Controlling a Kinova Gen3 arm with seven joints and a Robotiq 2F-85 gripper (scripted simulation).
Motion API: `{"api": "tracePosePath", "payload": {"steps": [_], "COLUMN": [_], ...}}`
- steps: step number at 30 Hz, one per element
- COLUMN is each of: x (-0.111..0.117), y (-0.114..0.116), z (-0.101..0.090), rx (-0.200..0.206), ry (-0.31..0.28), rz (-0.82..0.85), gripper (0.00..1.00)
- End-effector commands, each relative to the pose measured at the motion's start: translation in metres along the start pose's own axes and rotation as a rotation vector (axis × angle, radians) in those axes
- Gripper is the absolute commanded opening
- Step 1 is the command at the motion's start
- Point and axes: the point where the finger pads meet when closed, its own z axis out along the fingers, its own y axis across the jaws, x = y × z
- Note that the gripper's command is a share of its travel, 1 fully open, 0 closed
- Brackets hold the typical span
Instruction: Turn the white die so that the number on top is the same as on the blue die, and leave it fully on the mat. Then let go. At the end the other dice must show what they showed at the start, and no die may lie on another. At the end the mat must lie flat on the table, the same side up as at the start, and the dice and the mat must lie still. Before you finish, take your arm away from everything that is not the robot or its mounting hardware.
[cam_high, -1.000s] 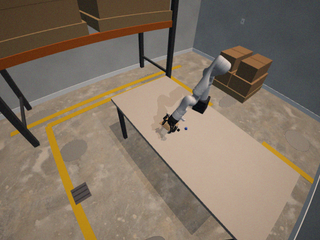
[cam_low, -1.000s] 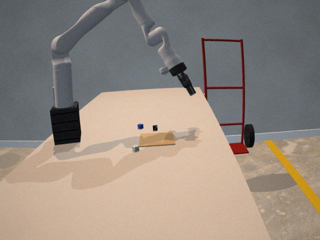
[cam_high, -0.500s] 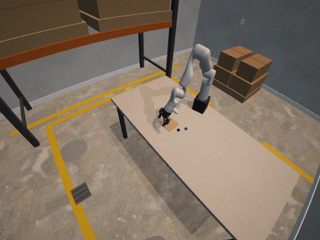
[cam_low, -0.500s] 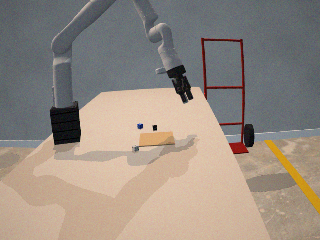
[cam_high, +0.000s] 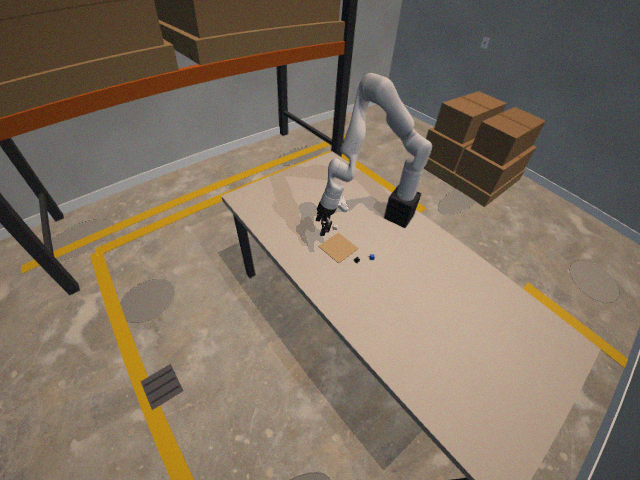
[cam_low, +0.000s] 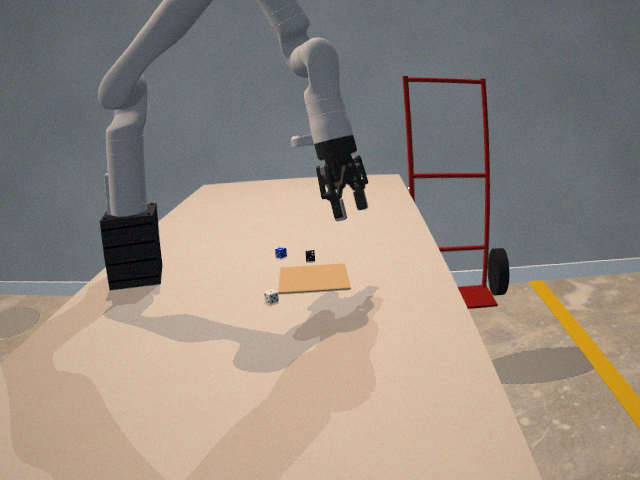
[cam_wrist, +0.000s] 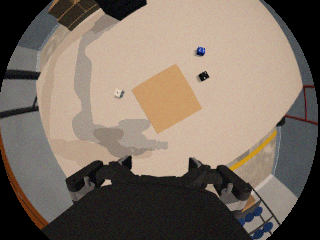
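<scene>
The white die (cam_high: 334, 227) (cam_low: 271, 297) (cam_wrist: 118, 93) lies on the bare table just off the orange-tan mat (cam_high: 338, 248) (cam_low: 314, 277) (cam_wrist: 166, 99), near one corner in the exterior view. The mat lies flat. The blue die (cam_high: 371, 256) (cam_low: 280, 252) (cam_wrist: 200, 51) and the black die (cam_high: 356, 259) (cam_low: 310, 255) (cam_wrist: 203, 76) lie apart from each other, off the mat's other side. The top numbers are too small to read surely. My gripper (cam_high: 325, 230) (cam_low: 350, 211) (cam_wrist: 160, 163) is open and empty, high above the table, touching no die.
The black arm base (cam_high: 402, 208) (cam_low: 131, 250) stands at the table's edge, on the blue die's side of the mat. A red hand truck (cam_low: 447, 176) stands beyond the opposite edge in the exterior view. The arm's shadow falls on the table (cam_low: 413, 439) near the mat.
</scene>
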Motion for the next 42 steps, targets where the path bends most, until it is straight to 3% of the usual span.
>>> {"api": "tracePosePath", "payload": {"steps": [1,10,19,42], "x": [-0.004,0.025,0.041,0.048], "y": [-0.048,-0.104,-0.129,-0.138], "z": [-0.002,-0.009,-0.015,-0.018], "rx": [0.013,0.014,0.014,0.013], "ry": [0.028,0.145,0.203,0.225], "rz": [0.100,0.232,0.298,0.325], "gripper": [1.00,1.00,1.00,1.00]}}
